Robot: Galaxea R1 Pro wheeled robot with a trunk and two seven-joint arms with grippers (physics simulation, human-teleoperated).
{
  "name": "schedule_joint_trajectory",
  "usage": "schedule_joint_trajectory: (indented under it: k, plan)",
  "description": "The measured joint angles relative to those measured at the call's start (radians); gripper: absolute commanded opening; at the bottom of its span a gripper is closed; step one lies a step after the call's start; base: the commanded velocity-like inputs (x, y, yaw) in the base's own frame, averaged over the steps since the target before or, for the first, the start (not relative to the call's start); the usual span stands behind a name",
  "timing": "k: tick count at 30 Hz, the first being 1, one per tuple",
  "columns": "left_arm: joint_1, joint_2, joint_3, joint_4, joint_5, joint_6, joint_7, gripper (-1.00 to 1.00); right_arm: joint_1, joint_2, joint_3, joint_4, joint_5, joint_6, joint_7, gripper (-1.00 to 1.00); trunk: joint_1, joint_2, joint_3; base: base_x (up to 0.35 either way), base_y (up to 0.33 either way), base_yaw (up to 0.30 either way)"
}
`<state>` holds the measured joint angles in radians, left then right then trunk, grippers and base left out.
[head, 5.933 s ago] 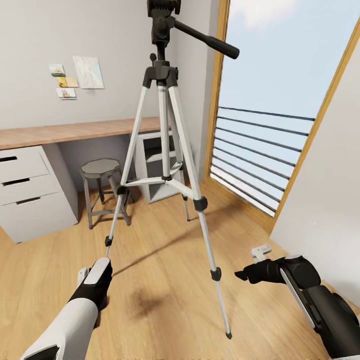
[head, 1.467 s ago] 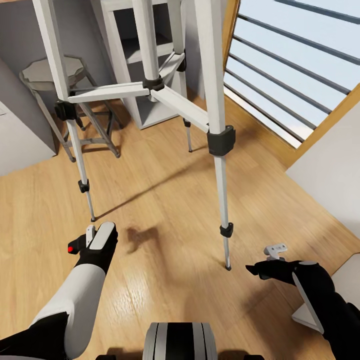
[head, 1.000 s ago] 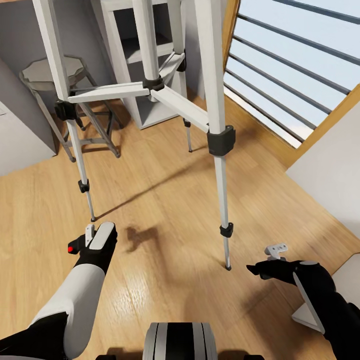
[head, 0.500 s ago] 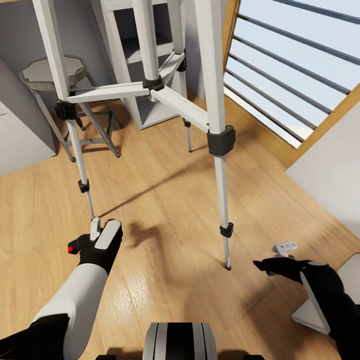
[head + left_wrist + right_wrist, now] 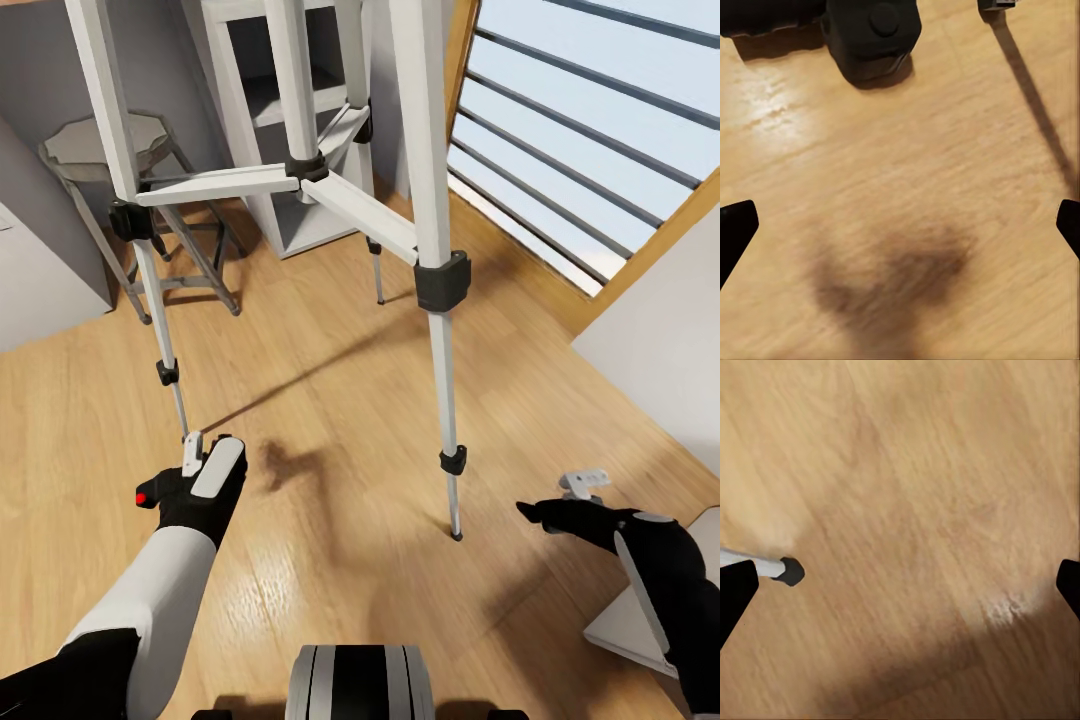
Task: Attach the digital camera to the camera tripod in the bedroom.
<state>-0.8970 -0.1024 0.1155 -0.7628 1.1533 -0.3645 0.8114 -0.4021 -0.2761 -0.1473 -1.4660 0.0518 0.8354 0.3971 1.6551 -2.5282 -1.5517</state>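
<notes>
The camera tripod (image 5: 430, 200) stands right before me, its silver legs and black clamps rising out of the head view. One foot (image 5: 186, 438) rests just ahead of my left gripper (image 5: 202, 468). The digital camera (image 5: 872, 34) lies on the plank floor as a black body with a round knob. In the head view my left hand covers most of it, leaving a red spot (image 5: 146, 497) beside the hand. My left gripper (image 5: 900, 232) hangs open above bare floor. My right gripper (image 5: 560, 503) is open too, right of the front tripod foot (image 5: 456, 535), which also shows as the foot (image 5: 789, 571).
A grey metal stool (image 5: 100, 145) and white desk drawers (image 5: 40, 290) stand at the back left, an open white shelf unit (image 5: 290, 110) behind the tripod. The railed window (image 5: 600, 150) runs along the right. A white wall corner (image 5: 660, 350) is close to my right arm.
Since 5.9 s ago the view has closed in and tilted down. In the last second my left gripper edged forward toward the tripod foot and my right gripper slid rightward.
</notes>
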Motion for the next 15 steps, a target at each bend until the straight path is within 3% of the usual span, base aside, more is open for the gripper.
schedule_joint_trajectory:
  k: [7, 11, 12, 15]
  plan:
    - [0.0, -0.002, -0.003, -0.008, -0.003, 0.0, 0.003, 1.0, -0.071, 0.0, -0.066, -0.093, -0.004, 0.08, 0.001, 1.0, 0.0, 0.0, 0.0, 0.0, 0.0, 0.0]
    - [0.0, -0.003, -0.004, -0.01, -0.005, 0.0, 0.003, 1.0, -0.212, -0.016, -0.096, -0.124, -0.003, 0.188, 0.005, 1.0, 0.0, 0.0, 0.0, 0.0, 0.0, 0.0]
    - [0.0, -0.003, -0.004, -0.01, -0.005, 0.0, 0.003, 1.0, -0.214, -0.016, -0.097, -0.124, -0.002, 0.188, 0.005, 1.0, 0.0, 0.0, 0.0, 0.0, 0.0, 0.0]
    - [-0.001, -0.004, -0.004, -0.01, -0.006, 0.0, 0.003, 1.0, -0.325, -0.053, -0.107, -0.132, 0.002, 0.208, 0.007, 1.0, 0.0, 0.0, 0.0, 0.0, 0.0, 0.0]
